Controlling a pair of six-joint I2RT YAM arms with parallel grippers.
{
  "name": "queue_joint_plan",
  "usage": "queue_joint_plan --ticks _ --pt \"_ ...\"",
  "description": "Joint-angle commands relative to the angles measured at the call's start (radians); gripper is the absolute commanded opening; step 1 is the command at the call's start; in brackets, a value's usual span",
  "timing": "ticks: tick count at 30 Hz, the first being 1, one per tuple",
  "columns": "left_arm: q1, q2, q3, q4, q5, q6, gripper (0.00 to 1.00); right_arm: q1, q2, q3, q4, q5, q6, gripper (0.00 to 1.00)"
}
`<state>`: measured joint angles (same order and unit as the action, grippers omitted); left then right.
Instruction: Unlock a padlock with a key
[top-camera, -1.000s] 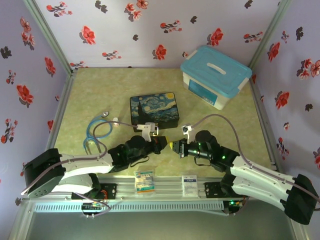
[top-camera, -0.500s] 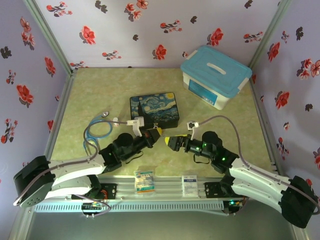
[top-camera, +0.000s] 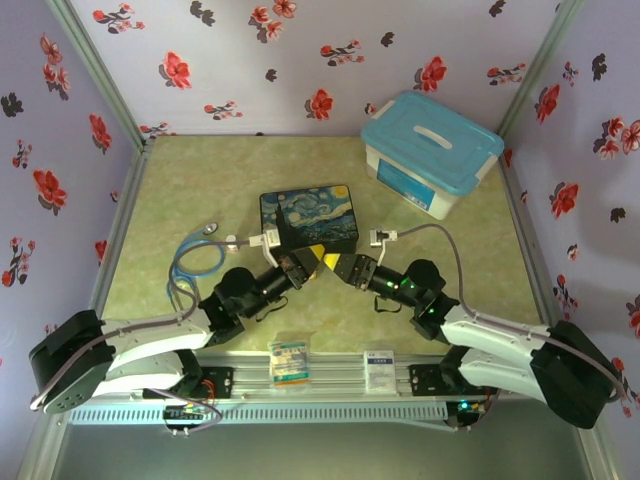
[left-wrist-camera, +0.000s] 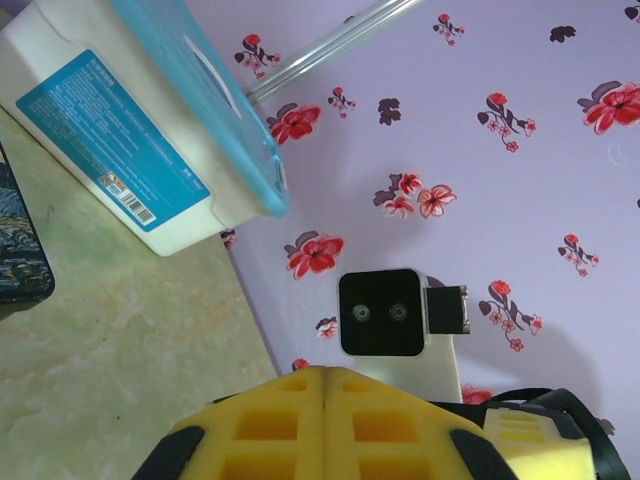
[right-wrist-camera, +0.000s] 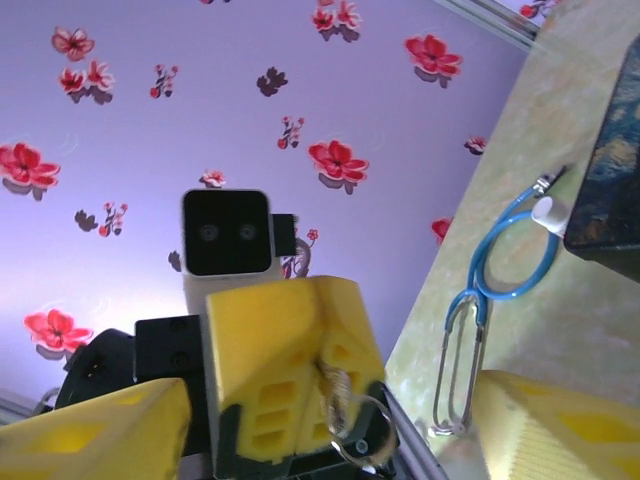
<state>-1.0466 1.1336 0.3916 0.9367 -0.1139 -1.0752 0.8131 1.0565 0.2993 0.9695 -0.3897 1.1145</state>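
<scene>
My left gripper hovers just in front of the Starry Night tin, its yellow fingers pressed shut. In the right wrist view the left gripper pinches a small brass-coloured piece with a thin silver loop, which I take for the key. My right gripper faces it tip to tip. Its jaws stand wide open, one finger on each side of the left gripper, touching nothing.
A white box with a blue lid stands at the back right. A blue-tubed stethoscope and a small white cylinder lie left of the tin. Two small packets sit on the front rail.
Both grippers have moved away from the bases toward the tin and closed in on each other. The right gripper has gone from shut to wide open. The left stays shut.
</scene>
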Motion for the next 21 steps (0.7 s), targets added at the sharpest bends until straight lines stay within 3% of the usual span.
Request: queue_joint_plan --ticks 1,12,21 --pt "0.008 0.01 0.005 0.076 0.016 -0.019 0.0 -0.006 0.023 0.007 0.148 -0.032 0.039 0.66" --pt "0.013 0.008 0.012 0.057 0.027 -0.019 0.0 -0.009 0.094 -0.004 0.236 -0.026 0.052 0.37" --pt "0.013 -0.002 0.013 0.026 0.013 -0.004 0.0 -0.008 0.083 -0.039 0.238 -0.005 0.061 0.23"
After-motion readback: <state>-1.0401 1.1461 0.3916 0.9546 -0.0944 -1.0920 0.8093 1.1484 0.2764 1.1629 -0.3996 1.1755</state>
